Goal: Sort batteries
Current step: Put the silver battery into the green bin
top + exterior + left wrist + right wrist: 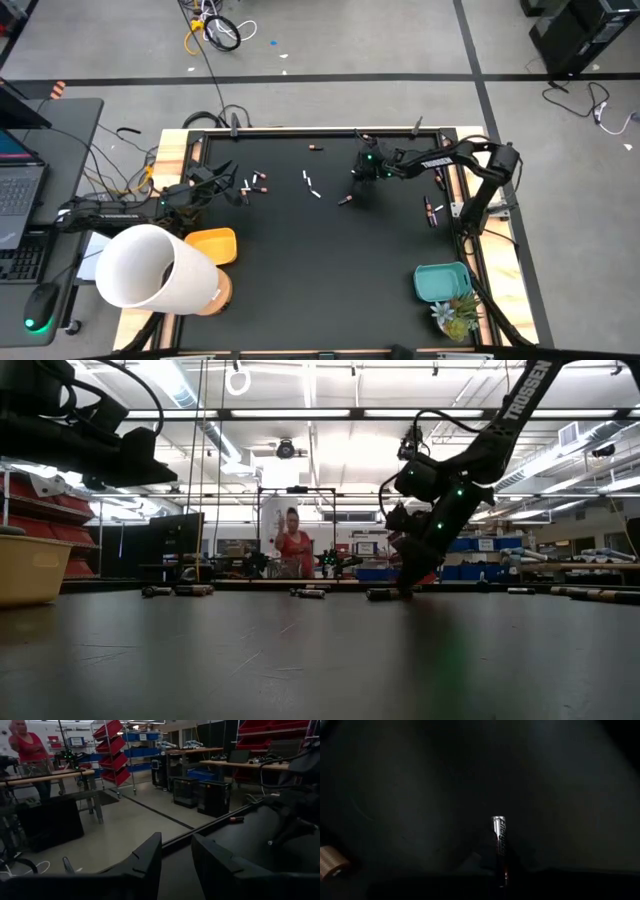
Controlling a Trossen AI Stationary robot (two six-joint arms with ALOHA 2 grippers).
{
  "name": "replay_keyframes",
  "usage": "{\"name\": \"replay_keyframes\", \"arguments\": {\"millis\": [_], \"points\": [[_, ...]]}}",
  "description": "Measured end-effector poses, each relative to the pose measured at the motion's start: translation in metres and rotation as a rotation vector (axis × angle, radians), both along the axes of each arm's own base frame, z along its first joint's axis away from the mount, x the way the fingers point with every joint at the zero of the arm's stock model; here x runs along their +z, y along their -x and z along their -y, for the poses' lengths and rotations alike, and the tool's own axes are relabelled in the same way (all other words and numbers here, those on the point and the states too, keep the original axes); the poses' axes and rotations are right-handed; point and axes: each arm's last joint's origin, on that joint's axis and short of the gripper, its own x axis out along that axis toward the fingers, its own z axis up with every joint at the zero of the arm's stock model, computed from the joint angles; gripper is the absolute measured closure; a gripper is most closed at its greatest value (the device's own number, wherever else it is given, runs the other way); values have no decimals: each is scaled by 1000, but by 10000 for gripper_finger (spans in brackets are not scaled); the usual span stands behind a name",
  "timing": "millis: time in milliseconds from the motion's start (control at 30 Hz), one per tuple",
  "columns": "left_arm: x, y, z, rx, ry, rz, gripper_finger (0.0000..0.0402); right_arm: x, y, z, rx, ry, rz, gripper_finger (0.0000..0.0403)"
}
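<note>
The black matte counter [330, 260] is carrying slim cylindrical batteries [312, 187], some white, some dark with copper ends, lying scattered across its far half. The right end effector [362, 172] is pressing down near the counter's far middle, its fingers closed beside one dark, glossy battery [500, 840]. The left end effector [222, 178] is hovering at the counter's left edge with fingers [145, 862] apart. A yellow tray [212, 245] and a teal tray [442, 281] are sitting on the counter's near corners.
</note>
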Motion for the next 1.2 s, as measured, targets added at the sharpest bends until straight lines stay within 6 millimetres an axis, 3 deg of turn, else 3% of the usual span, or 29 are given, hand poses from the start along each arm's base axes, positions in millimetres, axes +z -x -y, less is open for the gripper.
{"name": "replay_keyframes", "arguments": {"millis": [200,300,400,567,733,900,1067,1200], "points": [[0,0,0,2,-8,-14,280,25,2,-8,20,18,-16,400],[0,0,0,2,-4,-2,280,68,-2,-10,49,99,60,400],[2,0,0,13,1,21,280,102,7,-22,64,148,64,400],[5,1,0,22,2,64,280,159,31,-62,98,179,207,401],[6,1,0,20,31,115,280,193,62,-114,131,81,356,402],[6,-1,1,-52,62,155,280,194,85,-159,141,-22,309,402],[6,-2,2,-86,70,162,280,180,96,-209,388,-208,175,403],[6,-2,2,-90,71,162,280,170,110,-229,334,-317,30,403]]}}
